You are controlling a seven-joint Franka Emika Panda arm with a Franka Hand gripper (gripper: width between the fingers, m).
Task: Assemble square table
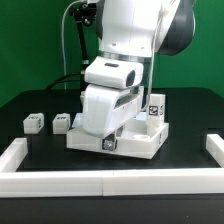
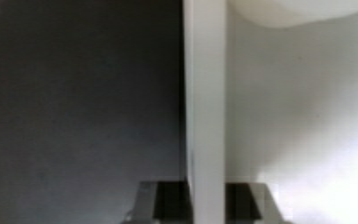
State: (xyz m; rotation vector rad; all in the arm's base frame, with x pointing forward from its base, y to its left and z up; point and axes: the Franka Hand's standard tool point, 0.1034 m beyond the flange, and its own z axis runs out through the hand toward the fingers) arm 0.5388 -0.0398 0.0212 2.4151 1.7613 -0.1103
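So the setup is a matte black tabletop (image 1: 190,118) in front of a plain green wall (image 1: 30,50), with a long white rail (image 1: 100,182) boxing in the near edge and turning up at both ends. The square table slab (image 1: 142,142) lies flat in the middle of the black surface, tag on its front edge, and the arm's white body sits right on top of it. The wrist view shows the claw (image 2: 202,200) closed, and a thin white edge of the slab runs straight down between its dark fingers (image 2: 165,200), so it looks pinched on that edge. Two little leg blocks (image 1: 33,122) (image 1: 62,122) sit on the exterior view's left of the slab. Another tagged leg block (image 1: 157,108) stands at its far right corner.
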